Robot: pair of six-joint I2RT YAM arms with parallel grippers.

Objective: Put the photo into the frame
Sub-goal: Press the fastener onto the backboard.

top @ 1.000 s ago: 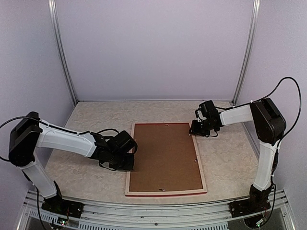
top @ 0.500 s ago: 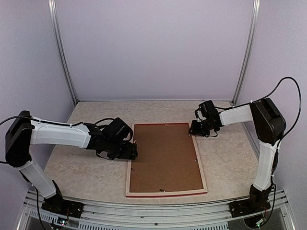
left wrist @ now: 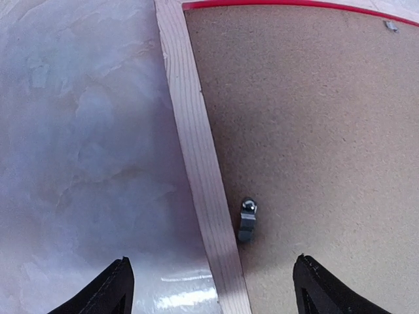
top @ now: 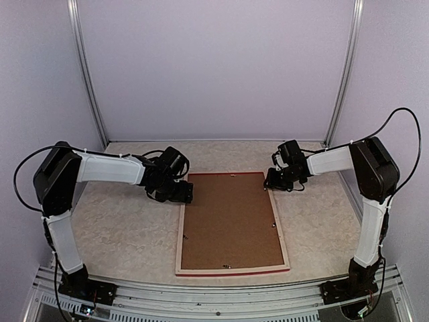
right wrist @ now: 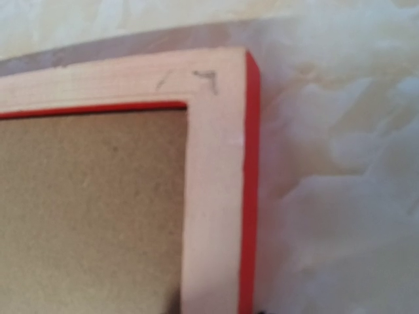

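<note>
Since one second ago, your left gripper [top: 179,194] has travelled along the frame's [top: 231,270] left rail from its middle toward the far-left corner. Its jaws have gone from nearly closed to spread wide, grasping nothing. Your right gripper [top: 273,181] sits at the frame's far-right corner, unmoved; whether it is clenched or released cannot be told from these views

Locate the frame: it lies face down, pale wood back upward, red outer edge showing. The backing board [top: 231,215] fills its recess. The photo is not visible; judge it to lie beneath that board, inside the frame

Step in hand, as judged: securing the backing, since insertion looks done. The next move calls for lowering the left fingertips [left wrist: 111,291] onto the metal tab [left wrist: 247,219] just inside the left rail, without pushing the frame sideways

Count: one frame, one backing board, two grippers. The left wrist view shows two tabs, the second tab [left wrist: 391,26] lying near the far rail. No photo is in sight
</note>
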